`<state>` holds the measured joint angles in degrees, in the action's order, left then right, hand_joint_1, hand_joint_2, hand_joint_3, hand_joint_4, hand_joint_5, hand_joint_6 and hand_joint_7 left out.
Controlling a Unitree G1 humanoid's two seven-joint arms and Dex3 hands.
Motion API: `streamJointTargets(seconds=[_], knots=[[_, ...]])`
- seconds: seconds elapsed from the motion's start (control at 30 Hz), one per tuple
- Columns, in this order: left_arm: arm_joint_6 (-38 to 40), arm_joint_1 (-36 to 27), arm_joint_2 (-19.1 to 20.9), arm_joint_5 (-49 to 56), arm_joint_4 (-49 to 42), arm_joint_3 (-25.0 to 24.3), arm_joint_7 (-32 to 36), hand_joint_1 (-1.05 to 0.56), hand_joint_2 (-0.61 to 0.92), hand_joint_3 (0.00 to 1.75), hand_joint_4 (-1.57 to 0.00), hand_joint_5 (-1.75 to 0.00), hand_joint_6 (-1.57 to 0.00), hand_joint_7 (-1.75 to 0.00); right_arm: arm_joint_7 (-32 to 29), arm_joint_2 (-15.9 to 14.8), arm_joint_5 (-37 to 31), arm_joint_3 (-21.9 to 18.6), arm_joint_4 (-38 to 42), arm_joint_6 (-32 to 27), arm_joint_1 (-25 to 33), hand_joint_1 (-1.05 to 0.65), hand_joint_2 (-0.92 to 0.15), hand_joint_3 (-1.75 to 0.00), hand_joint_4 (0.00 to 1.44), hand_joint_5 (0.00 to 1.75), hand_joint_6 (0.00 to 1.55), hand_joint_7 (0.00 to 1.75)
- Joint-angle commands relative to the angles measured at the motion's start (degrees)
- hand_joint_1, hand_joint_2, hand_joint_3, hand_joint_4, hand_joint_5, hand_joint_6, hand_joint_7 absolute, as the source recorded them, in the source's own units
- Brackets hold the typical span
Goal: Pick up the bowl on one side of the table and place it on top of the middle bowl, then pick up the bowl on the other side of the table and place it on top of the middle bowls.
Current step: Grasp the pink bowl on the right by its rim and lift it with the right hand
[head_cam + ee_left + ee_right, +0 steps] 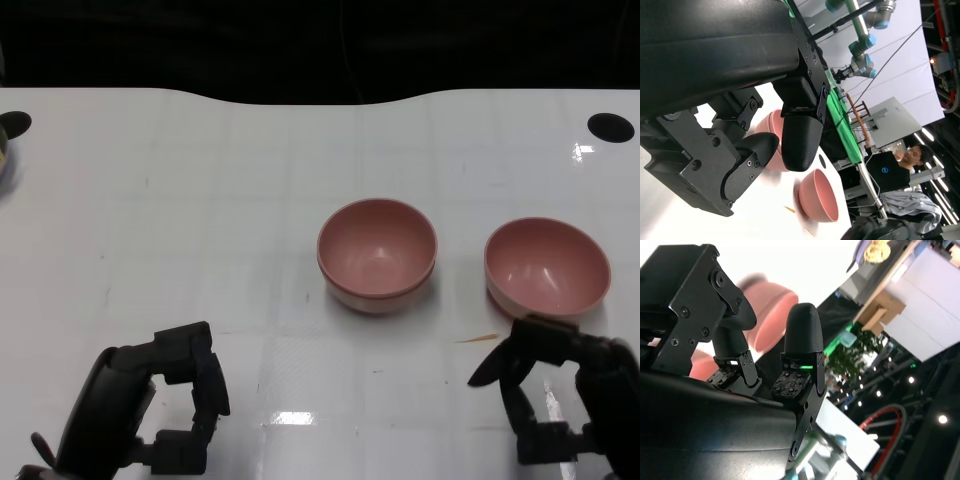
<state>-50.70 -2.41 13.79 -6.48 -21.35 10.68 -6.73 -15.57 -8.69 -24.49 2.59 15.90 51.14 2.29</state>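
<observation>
In the head view a pink bowl [377, 252] sits at the table's middle; a second rim shows just under its edge, so it looks like two nested bowls. Another pink bowl [547, 265] stands alone to its right. My right hand [565, 400] is just in front of that bowl, fingers apart and holding nothing, with its fingertips close to the near rim. My left hand [165, 405] hovers at the lower left, empty, well away from the bowls. The left wrist view shows the middle bowl [771, 134] behind the fingers and the right bowl [819, 196] beyond. The right wrist view shows a blurred pink bowl [772, 315] past the fingers.
The white table [200, 200] has a dark round hole [611, 127] at the far right and another [16, 124] at the far left, beside a partly seen object at the left edge. A person [900, 165] sits beyond the table in the left wrist view.
</observation>
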Motion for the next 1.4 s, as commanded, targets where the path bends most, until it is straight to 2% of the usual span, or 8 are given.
streamJointTargets(seconds=[0.03,0.13,0.17,0.2,0.27,0.4,0.83,1.4], knots=[[0.8,-0.6,-0.7,-0.7,-0.2,-1.8,-2.2,-0.06,0.35,1.51,-1.00,-1.75,-0.83,-1.69,-0.2,-1.0,-0.6,-1.3,-2.6,-2.2,0.0,0.11,-0.29,-1.31,0.72,1.33,0.74,0.97],[1.1,-0.7,-1.5,-0.6,-0.1,-2.9,-3.5,-0.06,0.35,1.51,-1.00,-1.75,-0.83,-1.69,-0.2,-1.1,-0.7,-1.3,-3.3,-3.0,0.2,0.11,-0.30,-1.29,0.72,1.29,0.73,0.93],[1.4,-0.8,-1.9,-0.3,0.1,-3.0,-3.8,-0.06,0.35,1.51,-1.00,-1.75,-0.83,-1.69,2.2,-2.5,-2.4,-2.5,-7.8,-8.3,0.7,0.11,-0.31,-1.28,0.72,1.28,0.73,0.93],[1.8,-0.8,-2.3,0.0,0.2,-3.2,-4.0,-0.06,0.35,1.51,-1.00,-1.75,-0.83,-1.69,4.2,-3.6,-3.9,-3.4,-11.6,-12.9,1.2,-0.05,-0.47,-0.85,0.42,1.15,0.50,0.75],[2.1,-0.8,-2.8,0.5,0.3,-3.5,-4.3,-0.07,0.35,1.50,-1.00,-1.75,-0.83,-1.68,7.5,-4.7,-6.2,-4.3,-17.5,-20.5,2.1,-0.17,-0.69,-0.37,0.23,1.08,0.38,0.57],[2.8,-0.7,-3.4,0.2,0.2,-4.2,-5.5,-0.07,0.37,1.49,-0.99,-1.75,-0.83,-1.67,11.1,-5.2,-9.7,-3.3,-23.5,-30.2,3.0,-0.33,-0.83,-0.06,0.07,0.97,0.23,0.40],[2.7,-0.8,-4.7,1.8,0.2,-5.8,-6.6,-0.06,0.36,1.51,-0.99,-1.75,-0.84,-1.65,10.7,-7.1,-25.2,1.4,-23.0,-47.7,-2.8,-0.52,-0.82,-0.01,0.00,0.80,0.18,0.28],[1.8,-1.6,-5.7,3.7,0.9,-7.0,-6.5,-0.06,0.35,1.54,-0.98,-1.75,-0.85,-1.62,4.3,-8.6,-29.7,12.2,5.5,-55.9,-17.1,-0.47,-0.84,0.00,0.29,0.43,0.44,0.04]])
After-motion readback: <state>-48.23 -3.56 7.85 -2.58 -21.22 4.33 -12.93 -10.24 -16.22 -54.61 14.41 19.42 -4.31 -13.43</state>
